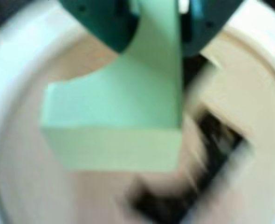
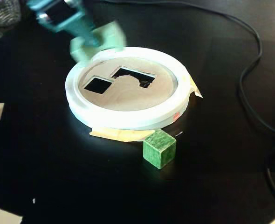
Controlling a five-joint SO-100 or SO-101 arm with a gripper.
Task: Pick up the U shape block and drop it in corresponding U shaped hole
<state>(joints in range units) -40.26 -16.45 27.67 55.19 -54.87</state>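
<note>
In the fixed view I see the U shape block (image 2: 98, 43) above the ring's (image 2: 128, 119) far-left edge. The square cutout (image 2: 97, 84) lies left of the U shaped hole (image 2: 134, 75). The cube (image 2: 159, 148) sits near, just beside the ring.

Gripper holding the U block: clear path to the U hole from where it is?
Probably yes. The gripper holds the U shape block above the disc's far-left rim; the U shaped hole lies open, uncovered.

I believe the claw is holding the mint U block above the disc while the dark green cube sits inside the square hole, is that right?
Not quite. The fixed view shows the dark green cube on the black table, outside the white ring; the square hole is empty. The claw does hold the U block above the disc.
</note>
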